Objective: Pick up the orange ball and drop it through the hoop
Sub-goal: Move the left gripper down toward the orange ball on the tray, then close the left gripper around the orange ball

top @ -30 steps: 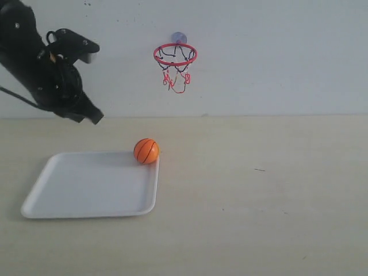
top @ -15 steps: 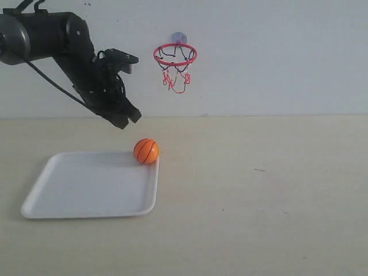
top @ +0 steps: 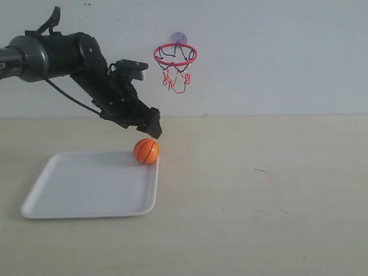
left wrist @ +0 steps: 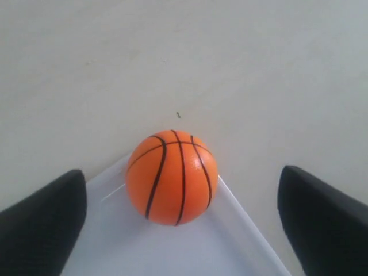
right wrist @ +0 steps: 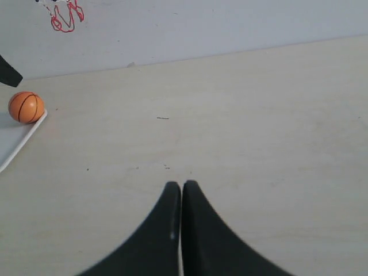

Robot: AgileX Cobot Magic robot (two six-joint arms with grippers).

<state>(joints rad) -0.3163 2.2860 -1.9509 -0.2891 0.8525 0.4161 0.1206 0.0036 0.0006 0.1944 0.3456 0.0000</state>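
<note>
Jaws wide over ball (left wrist: 172, 177) on tray (top: 86, 184)

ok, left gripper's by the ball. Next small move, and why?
Probably lower the left gripper around the orange ball: its fingers stand open either side, just above it, and the ball rests untouched in a corner of the white tray.

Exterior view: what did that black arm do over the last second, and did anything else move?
The left arm swung in from the left edge toward the middle and dipped; its jaws now hang open just above the orange ball, not closed on it. Nothing was grasped or released. The ball, at the far right corner of the white tray, the tray itself and the hoop stayed put.
</note>
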